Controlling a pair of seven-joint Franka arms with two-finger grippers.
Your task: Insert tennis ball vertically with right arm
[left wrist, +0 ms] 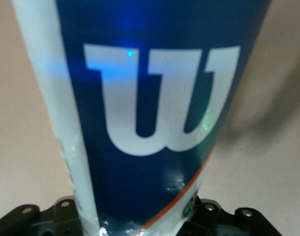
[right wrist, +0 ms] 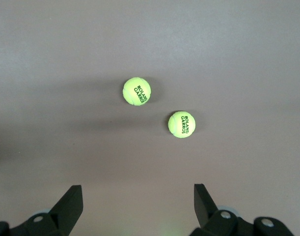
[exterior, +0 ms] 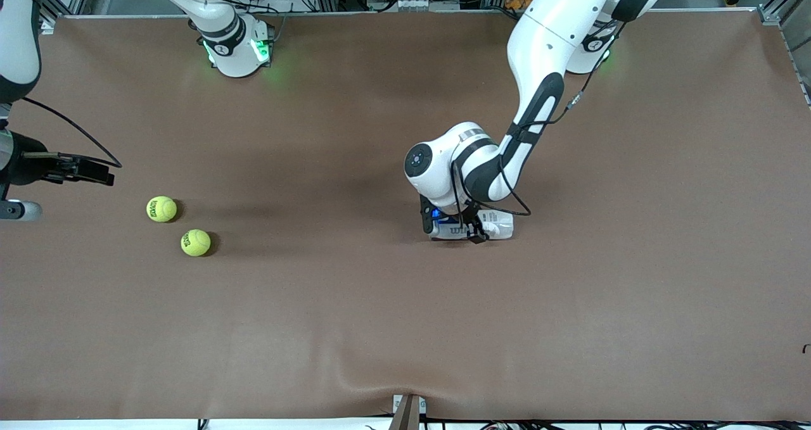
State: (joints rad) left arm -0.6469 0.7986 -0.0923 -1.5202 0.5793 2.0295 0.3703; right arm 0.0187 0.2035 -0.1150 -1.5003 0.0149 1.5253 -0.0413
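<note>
Two yellow-green tennis balls [exterior: 161, 209] [exterior: 196, 242] lie on the brown table toward the right arm's end. They also show in the right wrist view [right wrist: 136, 91] [right wrist: 181, 124]. My right gripper [exterior: 76, 169] [right wrist: 137, 206] is open and empty, up in the air beside them. A blue and white tennis ball can [exterior: 491, 226] [left wrist: 154, 123] lies on its side near the table's middle. My left gripper [exterior: 456, 227] [left wrist: 137, 219] is down at the table, shut on the can's blue part.
The brown table cover [exterior: 405, 328] has a small ridge at its near edge. Both arm bases [exterior: 236, 50] [exterior: 589, 50] stand along the table's back edge.
</note>
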